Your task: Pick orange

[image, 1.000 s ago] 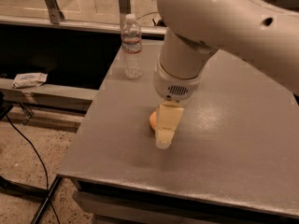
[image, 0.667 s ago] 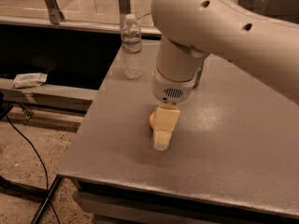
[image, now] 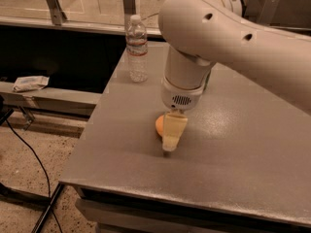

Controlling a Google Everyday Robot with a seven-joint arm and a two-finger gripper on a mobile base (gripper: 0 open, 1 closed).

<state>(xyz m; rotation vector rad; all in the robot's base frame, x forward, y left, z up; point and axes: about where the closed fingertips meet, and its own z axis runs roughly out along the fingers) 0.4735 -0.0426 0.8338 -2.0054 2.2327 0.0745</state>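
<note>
The orange (image: pixel 159 125) is a small round orange fruit on the grey table (image: pixel 233 144), near its middle left. Only its left edge shows; the rest is hidden behind my gripper. My gripper (image: pixel 171 139) hangs from the big white arm (image: pixel 218 38) and points down at the table, its pale finger (image: pixel 173 131) right in front of the orange with the tip close to the tabletop. Whether it touches the fruit is hidden.
A clear plastic water bottle (image: pixel 137 50) stands upright at the table's far left corner. The table's left edge (image: pixel 92 125) drops to the floor, where a black cable (image: pixel 29 154) runs. A white packet (image: pixel 30 83) lies on a low ledge at left.
The arm has shifted slightly; the gripper has come down to the orange, which has not moved.
</note>
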